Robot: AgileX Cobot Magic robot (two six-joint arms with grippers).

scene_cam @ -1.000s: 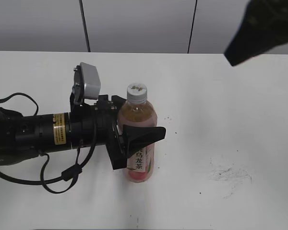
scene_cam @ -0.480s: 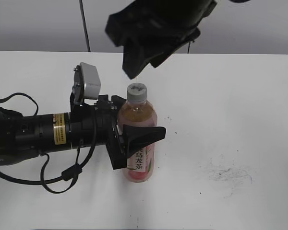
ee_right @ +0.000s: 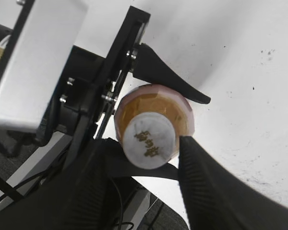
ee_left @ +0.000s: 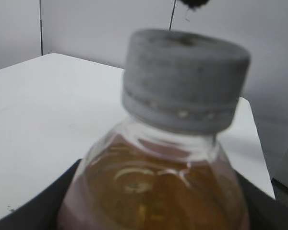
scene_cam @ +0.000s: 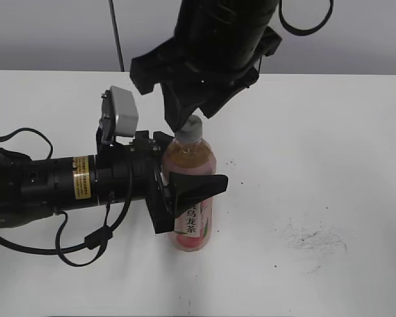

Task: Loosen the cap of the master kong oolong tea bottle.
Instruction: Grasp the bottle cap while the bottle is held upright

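Left gripper (scene_cam: 185, 191) pinches the clear pink-labelled tea bottle (scene_cam: 191, 221). The exterior high and right wrist views show the right gripper (ee_right: 139, 165) spread around its ribbed white cap (ee_right: 149, 140).

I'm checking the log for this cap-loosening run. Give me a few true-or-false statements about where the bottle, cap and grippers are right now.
1. The bottle stands upright on the table. True.
2. The cap is off the bottle. False: it sits on the neck.
3. The left gripper clamps the bottle's body. True.
4. The right gripper is far off to the side. False: its fingers flank the cap from above.
5. The bottle is empty. False: it holds amber tea.
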